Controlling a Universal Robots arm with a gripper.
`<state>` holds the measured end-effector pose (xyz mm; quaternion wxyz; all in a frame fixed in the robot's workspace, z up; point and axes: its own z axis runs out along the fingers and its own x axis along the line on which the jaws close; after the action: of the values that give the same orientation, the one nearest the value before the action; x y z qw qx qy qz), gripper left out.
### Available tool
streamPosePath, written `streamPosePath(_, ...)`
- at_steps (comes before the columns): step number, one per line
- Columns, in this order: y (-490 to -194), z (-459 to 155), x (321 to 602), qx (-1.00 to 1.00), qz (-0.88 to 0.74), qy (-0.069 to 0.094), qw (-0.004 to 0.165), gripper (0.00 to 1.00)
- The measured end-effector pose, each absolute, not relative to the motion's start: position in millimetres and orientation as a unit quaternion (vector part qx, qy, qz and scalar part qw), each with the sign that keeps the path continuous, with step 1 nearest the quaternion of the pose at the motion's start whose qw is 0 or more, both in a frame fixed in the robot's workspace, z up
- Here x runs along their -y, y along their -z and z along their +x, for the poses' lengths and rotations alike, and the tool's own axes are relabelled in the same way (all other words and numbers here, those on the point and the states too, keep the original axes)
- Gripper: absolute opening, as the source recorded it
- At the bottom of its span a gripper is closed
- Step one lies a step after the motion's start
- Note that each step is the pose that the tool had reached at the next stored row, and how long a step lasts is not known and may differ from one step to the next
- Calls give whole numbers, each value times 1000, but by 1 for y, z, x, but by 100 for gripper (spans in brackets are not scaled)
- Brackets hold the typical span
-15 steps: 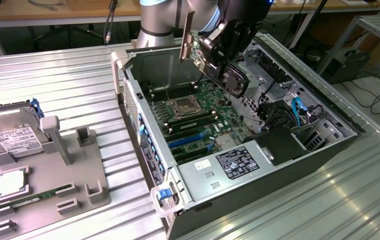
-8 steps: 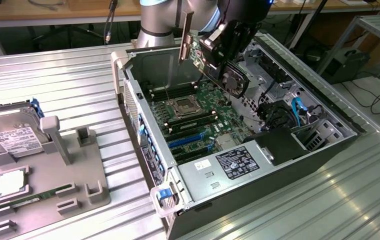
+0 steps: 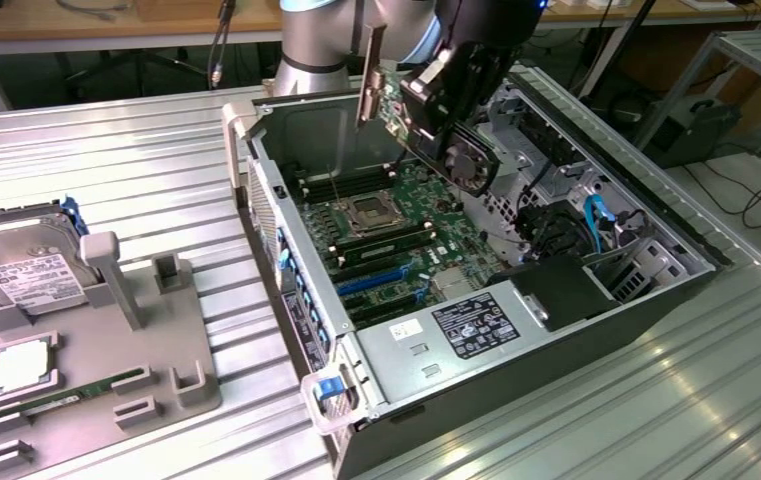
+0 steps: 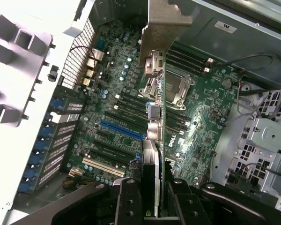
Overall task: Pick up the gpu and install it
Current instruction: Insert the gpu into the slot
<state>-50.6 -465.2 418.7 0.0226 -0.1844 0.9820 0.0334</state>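
My gripper is shut on the gpu, a thin black card with a round fan and a long silvery end bracket. The card hangs tilted in the air above the open computer case, over the motherboard. In the wrist view the gpu is edge-on between my two black fingers, its bracket pointing away from me. Below it lie the motherboard with its blue slot and the processor socket.
The case lies on its side on a ribbed metal table. Inside are a power supply, blue cables and a drive cage. At the exterior view's left a grey fixture holds a hard drive and a green memory stick.
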Motion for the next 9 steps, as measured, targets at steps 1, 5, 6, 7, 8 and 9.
streamPosePath(1,-419,-51,465,-982,-186,-33,23,27)
streamPosePath(5,-418,-51,465,-981,-190,-34,22,27)
streamPosePath(6,-418,-51,465,-981,-191,-34,22,27)
streamPosePath(7,-418,-51,465,-980,-192,-34,22,27)
streamPosePath(8,-418,-51,465,-980,-194,-34,22,27)
streamPosePath(9,-418,-51,465,-980,-196,-34,22,27)
